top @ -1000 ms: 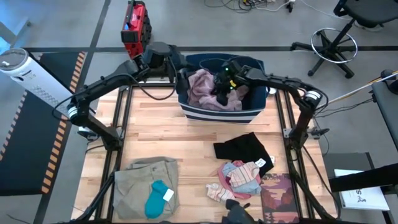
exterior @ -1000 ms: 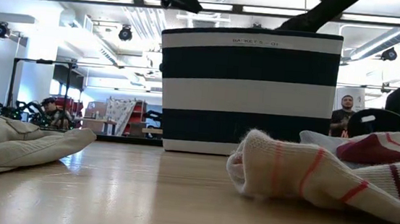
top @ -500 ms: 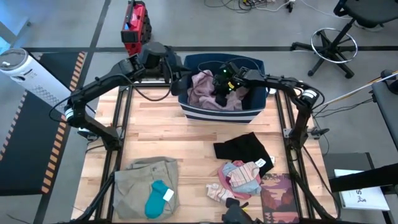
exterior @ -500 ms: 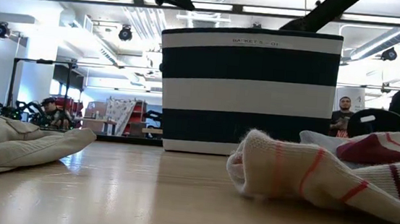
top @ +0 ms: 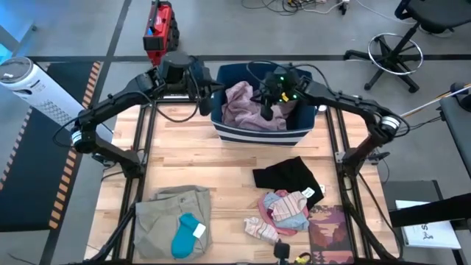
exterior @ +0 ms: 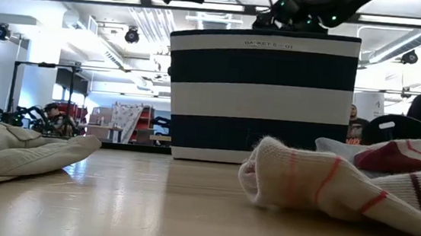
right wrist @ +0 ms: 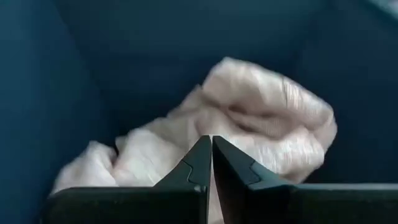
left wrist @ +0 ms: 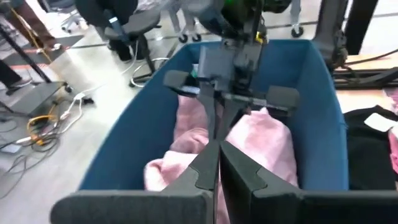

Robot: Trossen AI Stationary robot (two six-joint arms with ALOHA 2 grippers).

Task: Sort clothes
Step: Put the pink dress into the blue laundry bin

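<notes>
Resting on wood table [top: 221, 165], clothes [top: 287, 208] (lab bkgd)

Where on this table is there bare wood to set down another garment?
A wide bare band runs between the striped bin and the khaki trousers, left of the black piece. The front right is crowded: small clothes, a striped sock and the camouflage garment.

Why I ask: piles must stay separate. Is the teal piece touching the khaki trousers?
Touching. The high view shows the teal piece lying on top of the khaki trousers, overlapping their fabric with no table between them.
</notes>
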